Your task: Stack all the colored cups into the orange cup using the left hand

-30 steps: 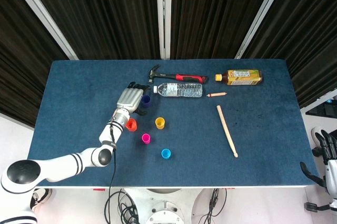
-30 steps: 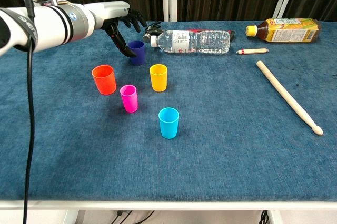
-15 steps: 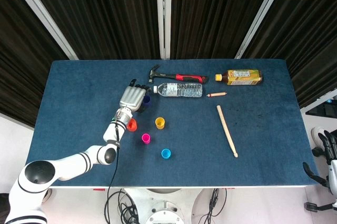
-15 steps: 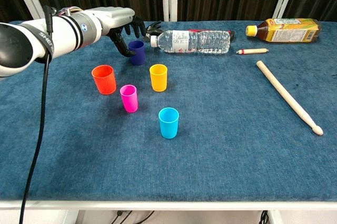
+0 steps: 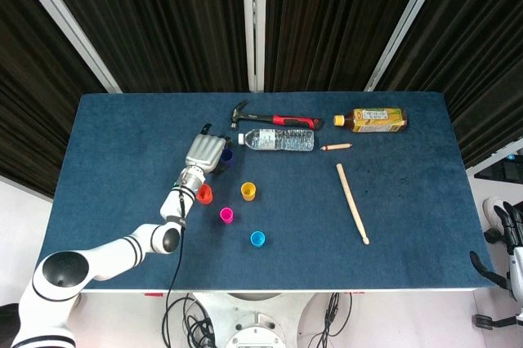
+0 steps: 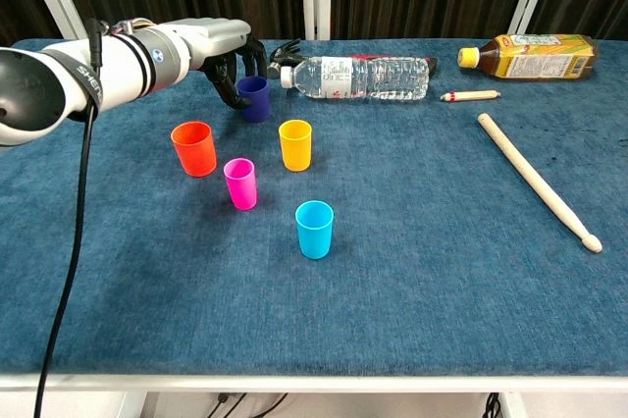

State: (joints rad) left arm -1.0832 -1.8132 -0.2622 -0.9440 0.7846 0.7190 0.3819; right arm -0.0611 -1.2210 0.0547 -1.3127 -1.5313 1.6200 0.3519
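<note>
My left hand (image 5: 204, 153) (image 6: 224, 43) is at the purple cup (image 5: 227, 154) (image 6: 256, 98) at the back of the group, fingers curled round it, thumb on its left side. The cup stands on the blue table. The orange cup (image 5: 204, 194) (image 6: 194, 148) stands upright in front and to the left of it. Yellow (image 6: 295, 144), pink (image 6: 240, 183) and light blue (image 6: 315, 229) cups stand apart, each upright. My right hand (image 5: 505, 238) hangs beyond the table's right front corner, holding nothing, fingers apart.
A water bottle (image 6: 358, 77) lies just right of the purple cup, with a hammer (image 5: 274, 119) behind it. A tea bottle (image 6: 530, 55), a short red-tipped stick (image 6: 469, 96) and a wooden drumstick (image 6: 535, 181) lie on the right half.
My left hand's fingers went from spread to curled round the purple cup. The cups have not moved. The right hand stays put.
</note>
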